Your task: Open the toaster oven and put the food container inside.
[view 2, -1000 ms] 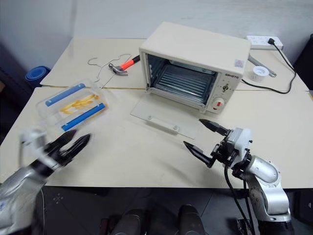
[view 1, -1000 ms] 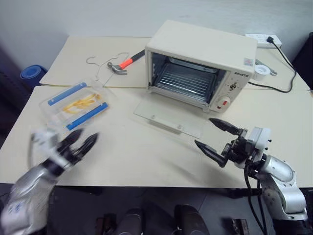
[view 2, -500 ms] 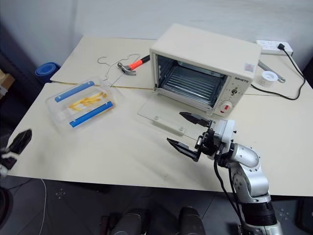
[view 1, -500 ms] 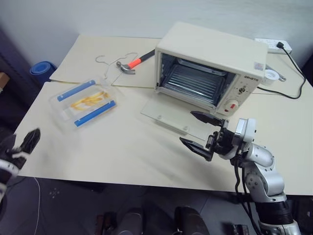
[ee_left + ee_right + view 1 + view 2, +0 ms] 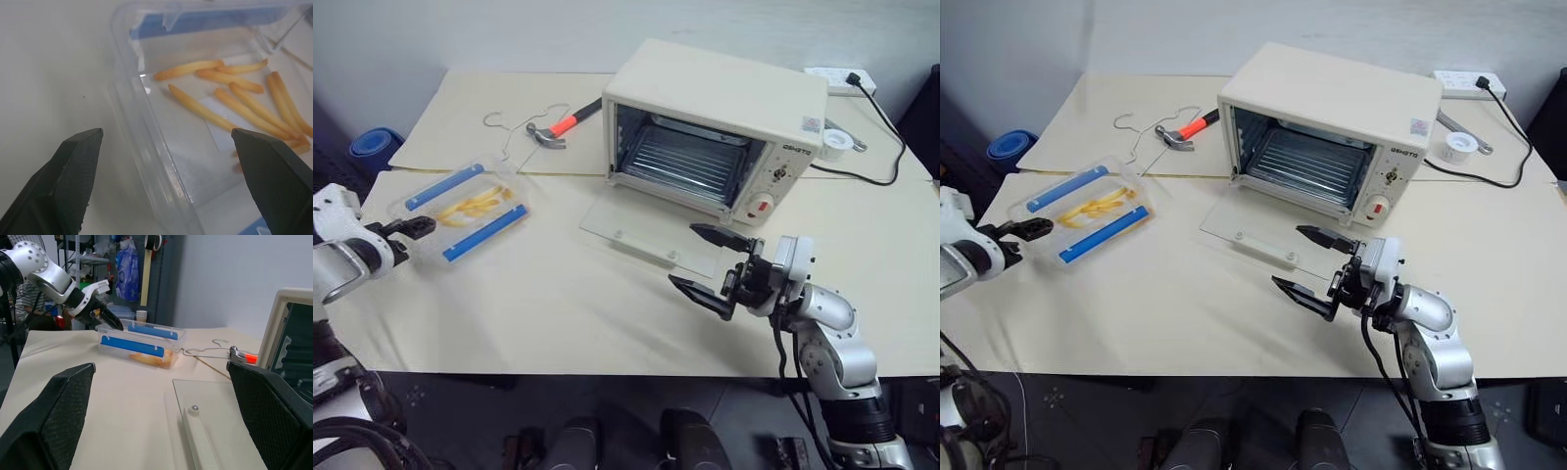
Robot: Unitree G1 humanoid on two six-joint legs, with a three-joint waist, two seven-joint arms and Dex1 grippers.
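The left tool [image 5: 411, 228], spread open, partly hides the clear plastic blue-clipped food container's [image 5: 465, 211] near end. The right tool [image 5: 710, 264] gapes empty before the cream boxy toaster oven's [image 5: 715, 132] lowered glass door.

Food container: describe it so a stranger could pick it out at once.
Start at the cream toaster oven with its glass door dropped open, then look across the table toward the robot's left. There lies the food container, a flat clear box; only it has two blue clips and yellow fries inside.
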